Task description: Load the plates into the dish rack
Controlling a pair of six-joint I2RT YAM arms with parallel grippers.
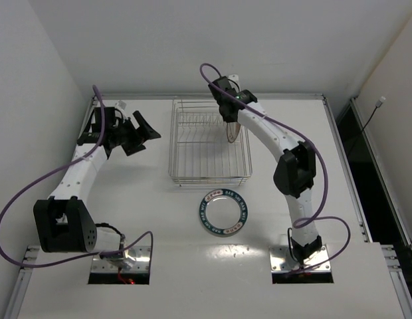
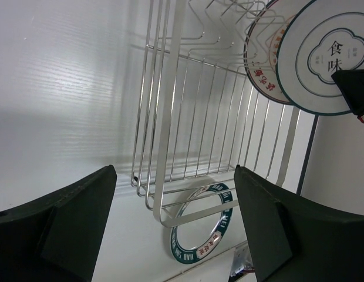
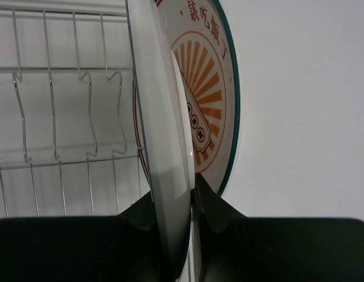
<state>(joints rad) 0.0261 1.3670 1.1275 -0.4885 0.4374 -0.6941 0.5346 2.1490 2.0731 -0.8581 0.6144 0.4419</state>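
Teal plate [image 1: 223,212] — white table [image 1: 159,219], white walls [image 1: 193,40].

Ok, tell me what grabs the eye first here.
The right hand pinches a white plate on edge over the right side of the rack, beside an orange-patterned plate upright there. A teal-rimmed plate lies flat on the table in front of the rack. The left hand hangs open and empty to the rack's left.

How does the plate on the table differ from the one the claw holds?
The teal-rimmed plate lies flat on the table; the white plate stands on edge at the dish rack, pinched by the right gripper. Its ring is thin; the teal rim is broad, lettered. Both are round.
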